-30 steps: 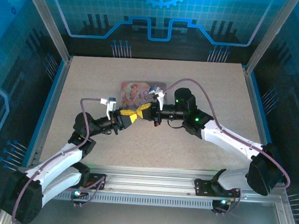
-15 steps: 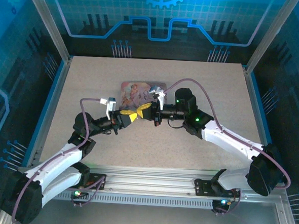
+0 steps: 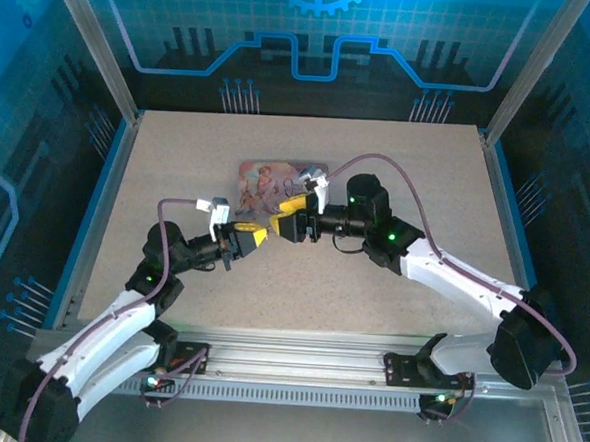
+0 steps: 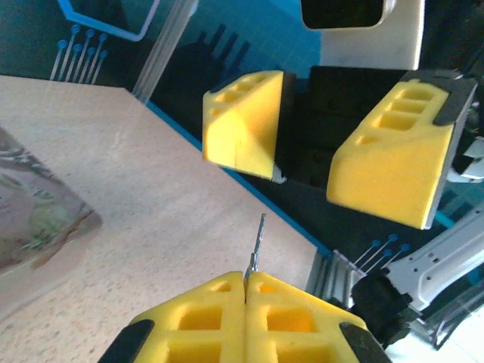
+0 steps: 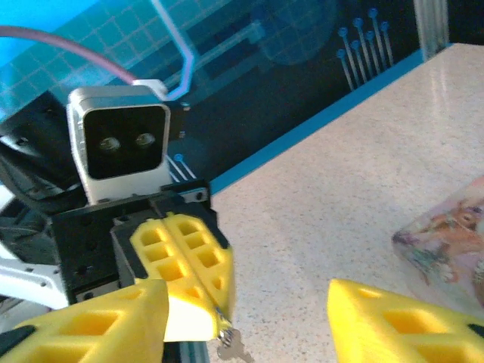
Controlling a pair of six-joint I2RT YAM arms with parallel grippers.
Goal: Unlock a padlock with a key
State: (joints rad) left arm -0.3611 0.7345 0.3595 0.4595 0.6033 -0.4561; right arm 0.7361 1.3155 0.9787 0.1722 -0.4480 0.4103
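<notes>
Thin dark metal, the key [image 4: 258,242] is pinched by one end in the closed left pincer [image 4: 246,277]. Most of its length stands out past the yellow fingertips [image 4: 215,291]. Gripped this way, the shaft is left bare, presumably so that it can be guided into the padlock without the fingers getting in the way.

Just beyond the key's free end, the right pincer [image 3: 287,224] is held with its jaws spread wide and nothing between them. The gap is turned toward the key, and from the left wrist view the key is seen pointing roughly at that gap. A handover or a re-grip is judged to be in hand; the key is apart from the right fingers, which have just let go of it.

Both pincers are carried above the middle of the desk [image 3: 408,168], off its surface. Close behind them, toward the far edge, the pink tin [image 3: 263,177] lies flat. The meeting point seems to have been chosen where both arms reach with bent elbows.

The key is slender and gripped at its very end, so it is judged likely to swing or slip if nudged sideways.
</notes>
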